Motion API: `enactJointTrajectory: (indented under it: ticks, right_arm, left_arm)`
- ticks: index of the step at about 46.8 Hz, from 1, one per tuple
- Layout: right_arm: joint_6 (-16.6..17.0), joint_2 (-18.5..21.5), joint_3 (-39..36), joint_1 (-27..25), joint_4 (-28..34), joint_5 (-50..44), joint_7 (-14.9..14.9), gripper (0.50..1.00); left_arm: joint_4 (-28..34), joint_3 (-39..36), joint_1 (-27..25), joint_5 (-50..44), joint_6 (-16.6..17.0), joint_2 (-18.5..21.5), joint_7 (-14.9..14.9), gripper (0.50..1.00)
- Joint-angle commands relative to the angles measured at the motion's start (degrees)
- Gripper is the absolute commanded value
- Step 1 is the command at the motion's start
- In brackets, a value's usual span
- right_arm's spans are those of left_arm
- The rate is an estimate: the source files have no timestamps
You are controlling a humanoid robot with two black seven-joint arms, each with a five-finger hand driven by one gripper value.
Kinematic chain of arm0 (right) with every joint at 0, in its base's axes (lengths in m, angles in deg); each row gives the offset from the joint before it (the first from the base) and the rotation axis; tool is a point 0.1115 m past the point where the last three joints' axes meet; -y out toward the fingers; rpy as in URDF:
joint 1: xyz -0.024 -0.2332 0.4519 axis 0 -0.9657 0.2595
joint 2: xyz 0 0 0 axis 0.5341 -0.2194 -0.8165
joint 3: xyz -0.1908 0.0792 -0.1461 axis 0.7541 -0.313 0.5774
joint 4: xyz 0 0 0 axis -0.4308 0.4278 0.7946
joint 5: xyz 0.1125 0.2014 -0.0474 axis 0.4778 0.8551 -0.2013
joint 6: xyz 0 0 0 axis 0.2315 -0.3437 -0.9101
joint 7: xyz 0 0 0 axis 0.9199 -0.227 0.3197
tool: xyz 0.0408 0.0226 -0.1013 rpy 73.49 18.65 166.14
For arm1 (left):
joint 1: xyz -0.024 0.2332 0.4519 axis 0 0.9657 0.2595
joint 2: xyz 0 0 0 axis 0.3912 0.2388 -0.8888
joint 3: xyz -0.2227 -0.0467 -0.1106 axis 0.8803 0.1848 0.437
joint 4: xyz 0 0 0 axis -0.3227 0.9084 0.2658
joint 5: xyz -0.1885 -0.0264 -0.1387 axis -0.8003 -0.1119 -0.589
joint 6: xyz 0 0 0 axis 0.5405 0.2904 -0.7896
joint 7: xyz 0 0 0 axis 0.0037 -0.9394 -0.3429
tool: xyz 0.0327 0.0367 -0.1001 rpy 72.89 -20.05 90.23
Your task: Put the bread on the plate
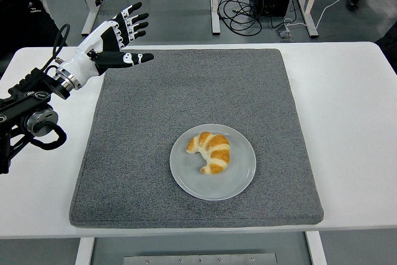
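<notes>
Croissant (211, 152) sits on the grey plate (239, 181), approx centre of the mat (155, 122), so task looks done. Left hand (111, 38) at 10 o'clock, fingers splayed, nothing held. Best now: retract w/o sweeping over the plate.

Bright even light, soft shadows, sharp

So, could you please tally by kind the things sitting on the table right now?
Bread: 1, a croissant
Plate: 1, grey
Mat: 1, grey
Total: 3
</notes>
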Motion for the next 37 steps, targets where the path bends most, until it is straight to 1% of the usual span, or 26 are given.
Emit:
enactJointTrajectory:
  ticks: [1, 8, 12, 17, 21, 24, 33, 37]
  right_arm:
    - [0.0, 0.0, 0.0, -0.08, -0.01, 0.0, 0.0, 1.0]
    - [0.0, 0.0, 0.0, -0.08, 0.08, 0.0, 0.0, 1.0]
    - [0.0, 0.0, 0.0, -0.08, 0.08, 0.0, 0.0, 1.0]
    - [0.0, 0.0, 0.0, -0.08, 0.08, 0.0, 0.0, 1.0]
    - [0.0, 0.0, 0.0, -0.08, 0.08, 0.0, 0.0, 1.0]
    - [0.09, 0.0, 0.0, -0.08, -0.01, 0.0, 0.0, 1.0]
    - [0.09, 0.0, 0.0, -0.08, 0.08, 0.0, 0.0, 1.0]
    - [0.0, 0.0, 0.0, -0.17, -0.01, 0.0, 0.0, 1.0]
  left_arm:
    - [-0.7, 0.1, 0.48, -1.99, -2.34, 0.13, -0.09, 0.971]
    - [-4.3, 0.1, 0.74, -5.77, -6.82, -0.14, -0.26, 0.971]
    - [-6.67, 0.28, 1.18, -7.44, -9.11, -0.4, -1.14, 0.971]
    - [-8.87, 0.89, 1.79, -9.46, -11.66, -0.66, -3.68, 0.971]
    - [-9.22, 1.33, 2.5, -10.52, -13.77, -0.66, -6.67, 0.971]
    - [-9.22, 1.95, 3.03, -10.61, -15.09, -0.66, -8.08, 0.972]
    - [-9.31, 2.3, 3.29, -10.44, -17.2, -0.66, -8.17, 0.977]
    - [-9.22, 2.39, 3.38, -10.52, -19.3, -0.66, -8.0, 0.98]
